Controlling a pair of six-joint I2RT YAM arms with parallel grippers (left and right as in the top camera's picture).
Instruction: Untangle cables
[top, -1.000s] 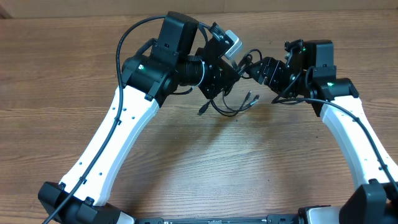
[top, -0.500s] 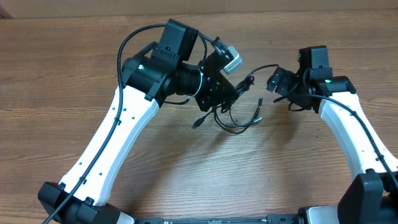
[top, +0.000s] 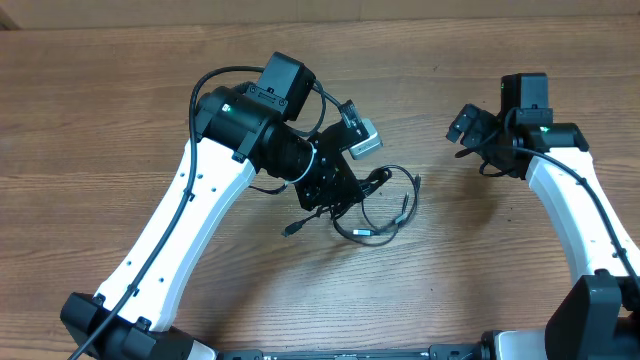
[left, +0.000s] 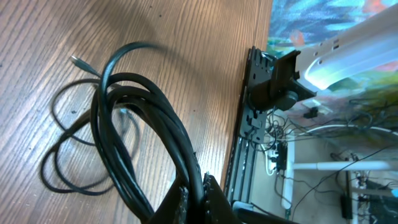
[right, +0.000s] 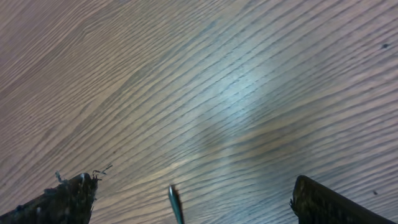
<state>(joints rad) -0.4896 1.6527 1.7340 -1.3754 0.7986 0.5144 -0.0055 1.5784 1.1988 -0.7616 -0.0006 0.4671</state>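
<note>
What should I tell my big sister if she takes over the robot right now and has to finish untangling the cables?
Left gripper: fingers shut on the bunch of cables, near the middle of the table.
Right gripper: open, seemingly holding nothing, off to the right and apart from the cables.
Cables: all in one bunch. Some loops and plug ends hang in the air from the left gripper.
Done: no cord is separated yet.
Left: bring the right gripper over, take one loose plug end, and draw that cord out, probably one at a time.
</note>
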